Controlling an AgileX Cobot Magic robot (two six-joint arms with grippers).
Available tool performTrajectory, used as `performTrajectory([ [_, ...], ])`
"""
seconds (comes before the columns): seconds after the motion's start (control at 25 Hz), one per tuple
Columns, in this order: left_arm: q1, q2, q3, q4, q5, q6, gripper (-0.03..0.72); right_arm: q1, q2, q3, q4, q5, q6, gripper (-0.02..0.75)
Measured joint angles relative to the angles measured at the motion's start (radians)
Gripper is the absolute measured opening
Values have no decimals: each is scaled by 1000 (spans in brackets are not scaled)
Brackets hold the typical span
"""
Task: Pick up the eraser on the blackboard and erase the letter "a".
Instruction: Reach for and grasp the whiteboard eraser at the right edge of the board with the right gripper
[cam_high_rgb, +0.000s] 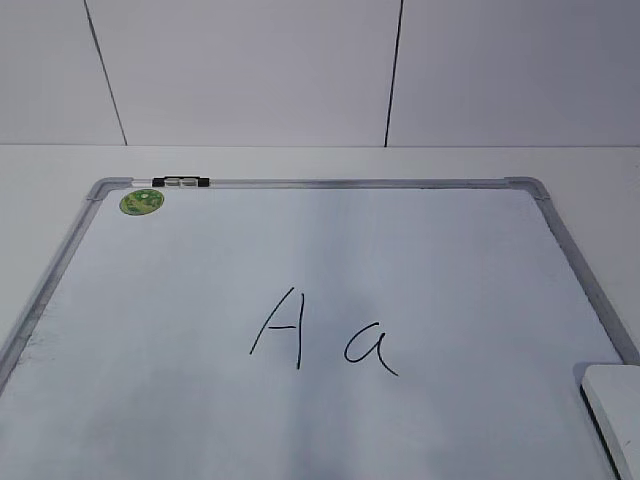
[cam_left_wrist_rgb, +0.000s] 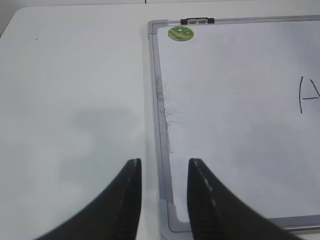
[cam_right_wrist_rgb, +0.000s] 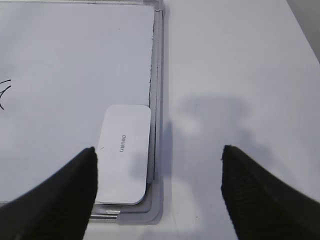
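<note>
The left gripper (cam_left_wrist_rgb: 163, 172) hangs over the blackboard's (cam_high_rgb: 330, 184) left frame edge near its close corner, black tapered fingers (cam_left_wrist_rgb: 131, 192) narrowly parted with nothing between them. The blackboard lies flat on the white table (cam_high_rgb: 60, 165): a smooth white surface, silver-grey metal frame, rounded corners. A round green sticker (cam_high_rgb: 142, 202) sits at its far-left corner, a small black clip (cam_high_rgb: 181, 182) on the far frame just beside it. Faint grey smudges mark the surface by the left frame.

Mid-board, in thin black marker, an angular capital "A" (cam_high_rgb: 280, 328) stands left of the letter "a" (cam_high_rgb: 368, 347), a rounded cursive loop with a tail.

The eraser (cam_right_wrist_rgb: 124, 153) lies flat in the board's near-right corner, just beside the right frame. It is a smooth white rounded-rectangle block; its long axis runs parallel to that frame. Its small grey logo cannot be read reliably.

The right gripper (cam_right_wrist_rgb: 159, 157) hovers above the eraser and frame edge, fingers spread wide, holding nothing
</note>
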Motion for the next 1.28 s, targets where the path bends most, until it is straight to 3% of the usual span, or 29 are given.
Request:
performTrajectory([
  [0.44, 0, 0, 0, 0, 0, 0, 235, 0, 18, -6, 0, -6, 8, 592],
  [0.8, 0, 0, 0, 0, 0, 0, 235, 0, 294, -6, 22, -14, 14, 595],
  [1.0, 0, 0, 0, 0, 0, 0, 235, 0, 435, -37, 83, -17, 10, 664],
  [1.28, 0, 0, 0, -2, 0, 0, 235, 0, 695, -137, 103, 27, 80, 678],
])
